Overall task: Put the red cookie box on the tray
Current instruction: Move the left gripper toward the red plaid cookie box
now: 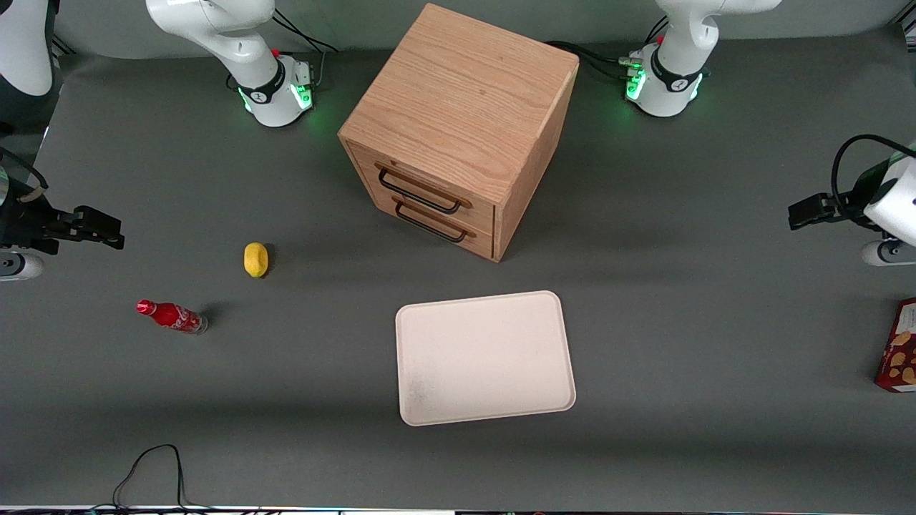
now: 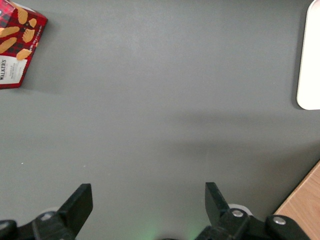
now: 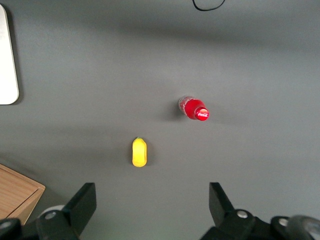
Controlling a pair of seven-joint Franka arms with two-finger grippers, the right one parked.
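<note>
The red cookie box [image 1: 900,347] lies flat on the grey table at the working arm's end, cut off by the picture's edge; the left wrist view shows its dark-red face with tan cookie pictures and a white end [image 2: 17,42]. The pale tray [image 1: 485,357] sits mid-table in front of the cabinet, and its rim [image 2: 311,60] shows in the left wrist view. My gripper [image 1: 794,213] hovers above the table, farther from the front camera than the box and apart from it. The gripper [image 2: 147,195] is open, with only bare table between its fingers.
A wooden drawer cabinet [image 1: 458,129] with two black handles stands mid-table, farther from the front camera than the tray; its corner [image 2: 302,205] shows in the left wrist view. A lemon [image 1: 255,259] and a small red soda bottle [image 1: 172,316] lie toward the parked arm's end.
</note>
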